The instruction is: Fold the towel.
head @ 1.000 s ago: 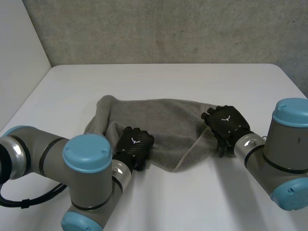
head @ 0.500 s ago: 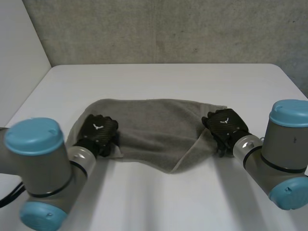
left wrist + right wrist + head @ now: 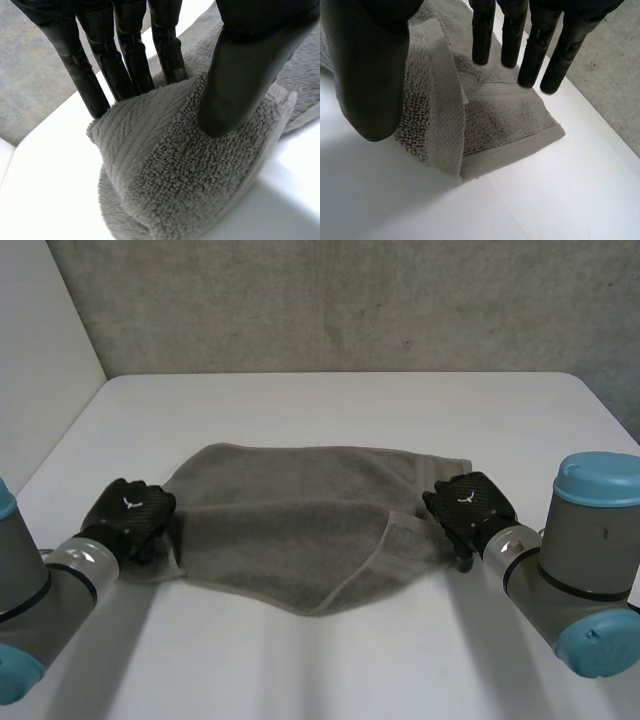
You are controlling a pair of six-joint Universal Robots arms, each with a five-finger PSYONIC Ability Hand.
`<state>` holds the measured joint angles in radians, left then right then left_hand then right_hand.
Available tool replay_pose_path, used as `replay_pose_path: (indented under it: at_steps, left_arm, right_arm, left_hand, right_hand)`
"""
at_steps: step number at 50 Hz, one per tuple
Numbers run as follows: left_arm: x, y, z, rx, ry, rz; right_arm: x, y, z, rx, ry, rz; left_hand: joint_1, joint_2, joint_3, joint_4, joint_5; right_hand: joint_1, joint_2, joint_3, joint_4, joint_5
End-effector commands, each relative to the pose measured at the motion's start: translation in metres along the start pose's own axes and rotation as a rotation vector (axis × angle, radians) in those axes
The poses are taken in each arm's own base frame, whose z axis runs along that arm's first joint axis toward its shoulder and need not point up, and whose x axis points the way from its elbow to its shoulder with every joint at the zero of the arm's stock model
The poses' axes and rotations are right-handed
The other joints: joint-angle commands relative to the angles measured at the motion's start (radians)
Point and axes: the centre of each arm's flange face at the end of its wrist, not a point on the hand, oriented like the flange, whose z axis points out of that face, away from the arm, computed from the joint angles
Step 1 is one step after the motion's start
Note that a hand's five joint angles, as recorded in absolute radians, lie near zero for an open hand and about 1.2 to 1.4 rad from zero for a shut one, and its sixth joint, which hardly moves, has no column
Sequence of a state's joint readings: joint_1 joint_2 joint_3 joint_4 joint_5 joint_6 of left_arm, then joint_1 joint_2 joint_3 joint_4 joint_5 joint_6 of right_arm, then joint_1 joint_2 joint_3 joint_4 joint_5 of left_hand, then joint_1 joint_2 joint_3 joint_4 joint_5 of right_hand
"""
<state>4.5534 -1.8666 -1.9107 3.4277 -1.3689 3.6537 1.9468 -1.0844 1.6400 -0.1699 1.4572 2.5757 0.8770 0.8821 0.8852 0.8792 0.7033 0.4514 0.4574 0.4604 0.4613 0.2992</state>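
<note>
The grey towel (image 3: 290,520) lies spread across the middle of the white table (image 3: 330,400), with a flap folded over at its front right. My left hand (image 3: 130,515) is at the towel's left end. There its thumb (image 3: 250,65) and fingers pinch a bunched corner of the towel (image 3: 190,175). My right hand (image 3: 468,505) is at the towel's right end. Its fingers (image 3: 535,45) are straight over the towel's right corner (image 3: 495,125), with the thumb set apart beside a raised fold.
A grey concrete wall (image 3: 350,300) runs behind the table's far edge, and a white panel (image 3: 40,360) stands at the left. Bare table top lies in front of the towel and behind it.
My left hand has swung out to the left with the towel's left end, pulling the bunched cloth flatter and wider. My right hand has stayed at the right end, shifting slightly.
</note>
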Motion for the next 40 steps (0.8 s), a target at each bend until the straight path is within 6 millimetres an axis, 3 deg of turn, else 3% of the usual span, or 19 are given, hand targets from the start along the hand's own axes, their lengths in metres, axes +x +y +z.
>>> replay_pose_path:
  at_steps: [1,7,12,22,25,37,40]
  left_arm:
    - [0.011,0.000,-0.005,0.013,0.056,-0.003]
    - [0.008,0.002,-0.004,0.008,0.051,-0.007]
    - [0.007,0.002,-0.006,0.006,0.049,-0.010]
    - [0.010,-0.002,-0.011,0.029,0.071,-0.008]
    - [0.011,0.000,-0.013,0.024,0.076,-0.010]
    - [0.012,0.000,-0.014,0.025,0.077,-0.011]
    - [0.012,0.000,-0.014,0.024,0.077,-0.011]
  right_arm:
    - [-0.001,0.002,0.000,-0.005,-0.005,0.001]
    - [0.001,-0.001,0.000,0.006,0.000,0.012]
    - [0.001,-0.004,0.000,0.015,-0.001,0.015]
    - [-0.010,-0.025,0.002,0.070,-0.032,0.045]
    - [-0.022,-0.028,0.007,0.036,-0.088,0.052]
    - [-0.035,-0.018,0.031,-0.057,-0.150,0.063]
    - [-0.034,-0.017,0.034,-0.057,-0.148,0.074]
  left_hand:
    - [-0.003,-0.008,-0.011,-0.005,-0.004]
    - [0.003,-0.002,-0.005,0.001,0.002]
    - [0.026,0.021,0.018,0.024,0.026]
    - [0.032,0.027,0.024,0.030,0.031]
    - [0.032,0.027,0.024,0.030,0.031]
    - [0.032,0.027,0.024,0.030,0.031]
    - [0.032,0.027,0.024,0.030,0.031]
  right_hand:
    - [0.109,0.103,0.100,0.099,0.087]
    - [-0.058,-0.064,-0.067,-0.068,-0.080]
    - [-0.058,-0.064,-0.067,-0.068,-0.081]
    - [-0.140,-0.146,-0.149,-0.150,-0.163]
    - [-0.143,-0.149,-0.152,-0.153,-0.166]
    - [-0.108,-0.114,-0.117,-0.118,-0.130]
    - [-0.008,-0.014,-0.017,-0.018,-0.031]
